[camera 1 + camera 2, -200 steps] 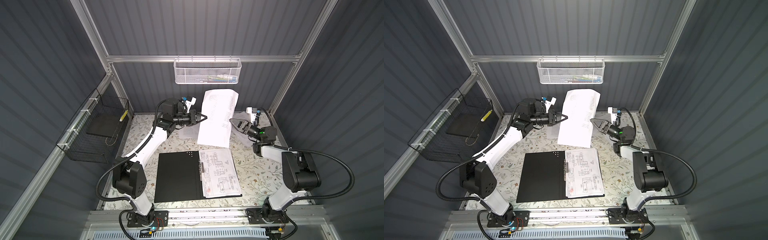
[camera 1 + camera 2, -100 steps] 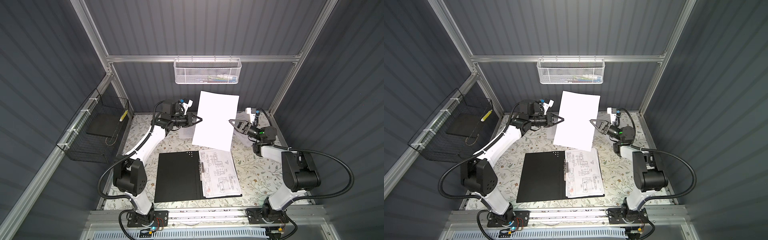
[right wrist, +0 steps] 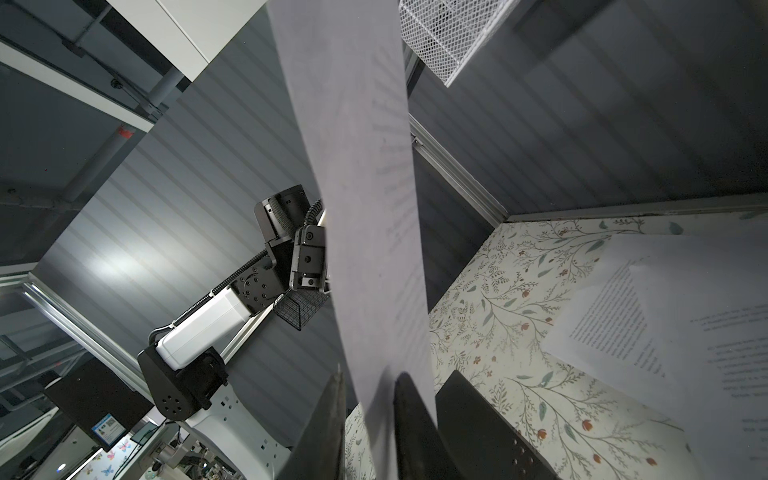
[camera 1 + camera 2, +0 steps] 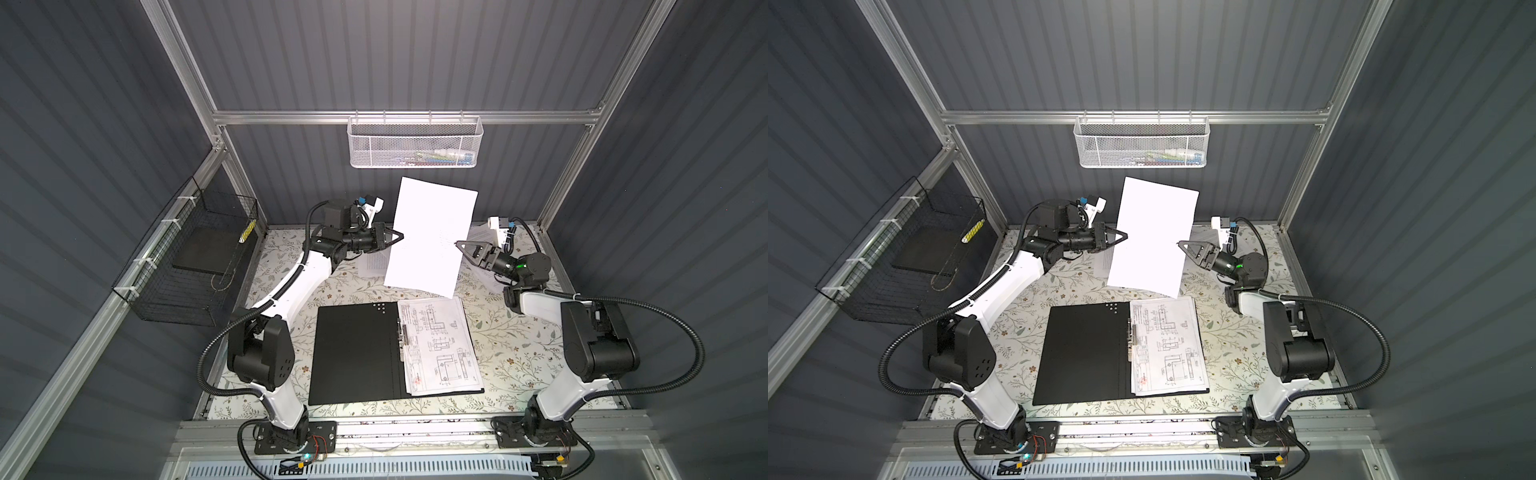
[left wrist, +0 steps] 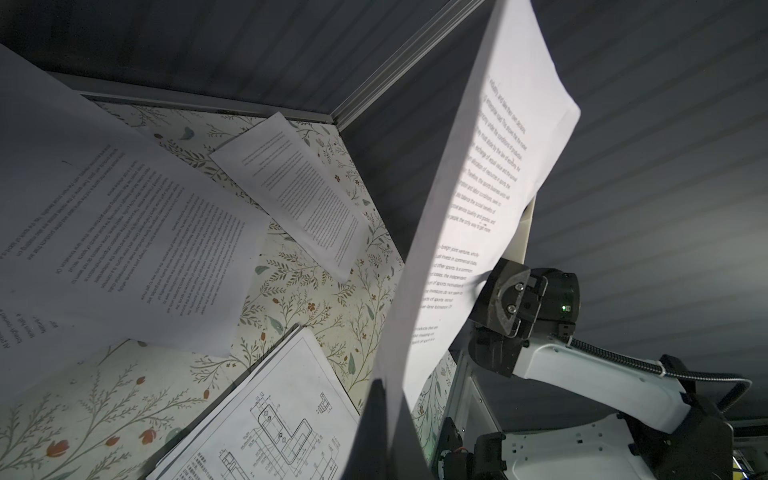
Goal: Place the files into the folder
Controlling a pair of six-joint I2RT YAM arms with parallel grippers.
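Clamps the left edge of the raised sheet [image 4: 430, 237] in the left gripper [image 4: 400, 237], jaws tight, forearm reaching level. Holds that sheet near upright on its long axis between both tools, with the open folder [image 4: 353, 353] flat below and in front of them, toward the bases. Straddles the opposite edge with the right gripper [image 4: 458, 244], wrist angled upward; cannot tell whether it pinches.

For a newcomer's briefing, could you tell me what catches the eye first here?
A white sheet hangs in the air at the back middle, pinched at one edge by the left gripper, with the right gripper at its opposite edge. In front, an open black folder lies flat on the flowered table, a drawing page on its right half.
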